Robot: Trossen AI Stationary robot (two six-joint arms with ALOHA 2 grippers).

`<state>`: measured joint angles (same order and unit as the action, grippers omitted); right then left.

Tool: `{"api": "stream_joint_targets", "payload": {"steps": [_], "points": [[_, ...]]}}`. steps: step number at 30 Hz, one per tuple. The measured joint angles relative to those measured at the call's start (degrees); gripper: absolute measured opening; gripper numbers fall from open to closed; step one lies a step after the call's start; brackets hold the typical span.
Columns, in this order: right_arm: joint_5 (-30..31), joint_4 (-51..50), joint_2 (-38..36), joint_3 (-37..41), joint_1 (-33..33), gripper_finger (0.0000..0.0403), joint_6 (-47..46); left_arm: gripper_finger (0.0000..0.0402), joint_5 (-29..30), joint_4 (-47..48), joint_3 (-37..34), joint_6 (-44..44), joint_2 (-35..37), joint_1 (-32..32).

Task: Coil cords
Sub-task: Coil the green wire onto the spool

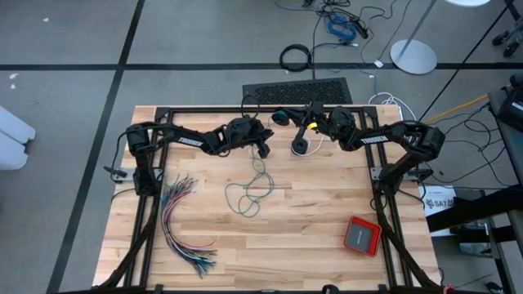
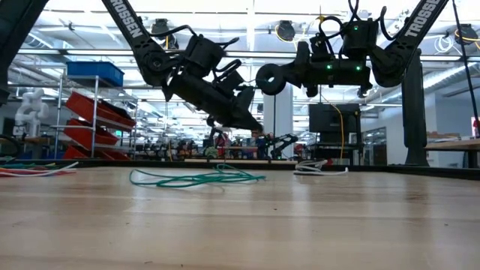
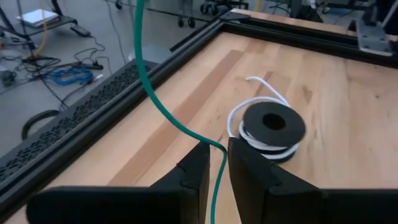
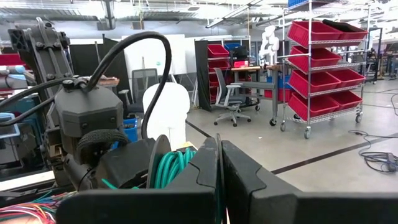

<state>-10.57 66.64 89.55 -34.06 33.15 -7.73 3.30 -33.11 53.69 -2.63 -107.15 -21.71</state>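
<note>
The teal-green cord (image 3: 163, 104) comes down from a black reel (image 2: 270, 79) carrying teal windings (image 4: 175, 167), held in the air at the end of my right gripper (image 4: 219, 143), which is shut. The cord passes through the narrow gap of my left gripper (image 3: 217, 145), whose fingers stand slightly open. From there it drops to loose loops (image 1: 248, 194) lying on the table. A second black reel wound with white cord (image 3: 272, 126) lies flat on the wood beyond my left gripper. My left gripper has the teal cord running through the gap between its fingertips, and the cord bends against one fingertip (image 3: 205, 150). The jaws are not closed on it. The fingers slant down toward the table's right side. My right gripper carries the reel (image 4: 158, 165) clear of the table, roughly level. Its own fingers hide the part they pinch.
A fanned bundle of many-coloured wires (image 1: 184, 224) lies at the table's left. A red flat box (image 1: 362, 235) sits near the right front corner. The black frame rail (image 3: 186, 46) runs along the table's far edge.
</note>
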Motion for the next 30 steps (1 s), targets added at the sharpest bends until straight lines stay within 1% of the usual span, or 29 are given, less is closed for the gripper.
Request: {"api": "stream_joint_targets", "payload": {"steps": [4, 11, 17, 21, 24, 27, 30], "points": [[0.0, 0.0, 0.0, 0.0, 0.0, 0.0000, 0.0, 0.0063, 1.4, 0.0, 0.0, 0.0, 0.0, 0.0], [0.0, 0.0, 0.0, 0.0, 0.0, 0.0000, 0.0, 0.0063, 1.5, -0.3, 0.0, 0.0, 0.0, 0.0], [0.0, 0.0, 0.0, 0.0, 0.0, 0.0000, 0.0, 0.0063, 1.2, -0.9, 1.6, -1.6, -2.8, 0.1], [0.0, 0.0, 0.0, 0.0, 0.0, 0.0000, 0.0, 0.0063, 1.1, -1.5, 2.1, -1.6, -3.3, 0.1], [0.0, 0.0, 0.0, 0.0, 0.0, 0.0000, 0.0, 0.0048, 1.3, -1.5, 2.1, -1.6, -3.3, 0.2], [0.0, -0.1, 0.0, 0.0, 0.0, 0.0000, 0.3, 0.0012, 2.5, -1.8, 2.1, -1.6, -3.3, 0.6], [0.0, -0.1, 0.0, 0.0, 0.0, 0.0000, 0.4, 0.0007, 4.9, -2.6, 2.1, -1.5, -3.3, 1.6]]}}
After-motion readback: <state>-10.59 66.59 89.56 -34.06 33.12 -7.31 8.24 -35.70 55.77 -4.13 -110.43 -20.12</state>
